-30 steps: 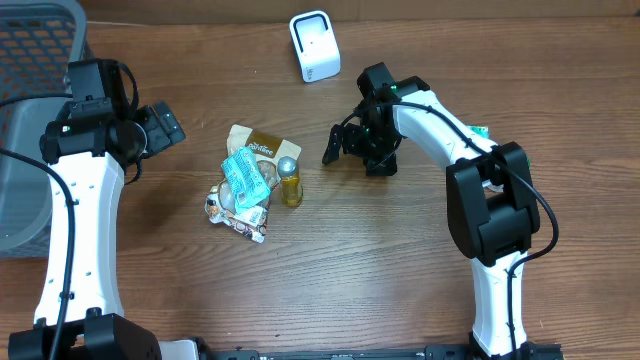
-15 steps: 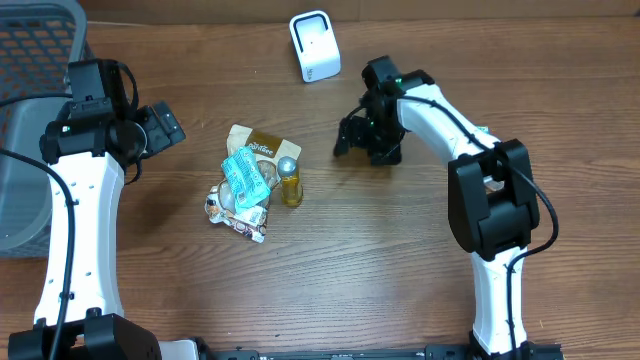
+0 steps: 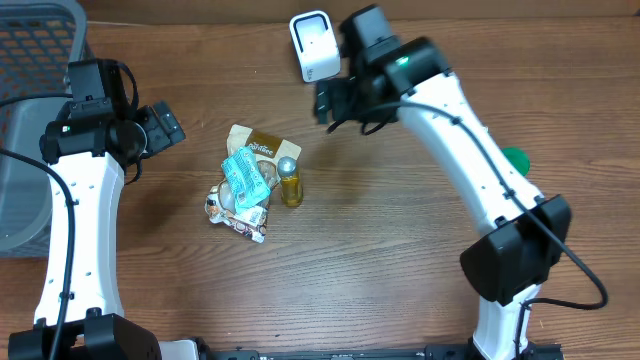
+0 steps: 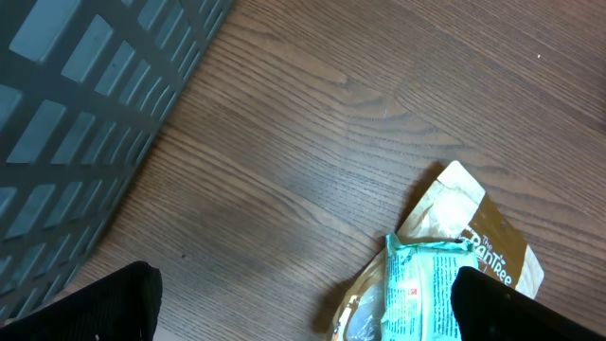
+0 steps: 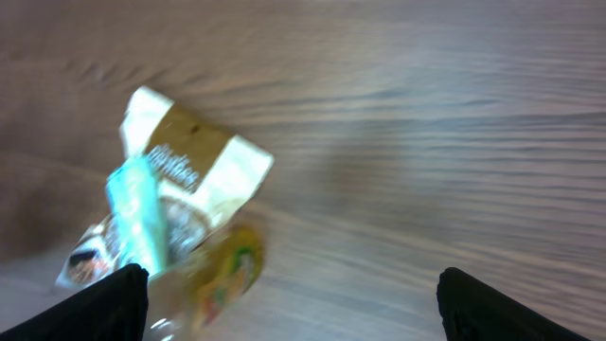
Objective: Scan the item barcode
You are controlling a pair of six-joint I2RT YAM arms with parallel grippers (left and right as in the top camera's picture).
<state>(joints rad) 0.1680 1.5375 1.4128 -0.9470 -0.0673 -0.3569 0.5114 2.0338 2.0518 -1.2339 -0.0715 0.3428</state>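
My table (image 3: pixel 380 260) is brown wood. A grey basket (image 3: pixel 30 60) sits at its far left corner, and a white scanner (image 3: pixel 312 45) stands by the far edge, near the middle. A small pile of snack packs (image 3: pixel 243 185) lies left of the middle with a little yellow bottle (image 3: pixel 290 184) touching its right side, and a green thing (image 3: pixel 515 158) lies toward the right edge.

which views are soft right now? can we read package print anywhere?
Right wrist: smeared throughout, no readable print on the brown pouch or the teal packet. Left wrist: sharp, grain of the table crisp, lettering on the brown pouch partly visible. Overhead: sharp except for my blurred right arm, evenly lit, soft shadows, but print too small to read.
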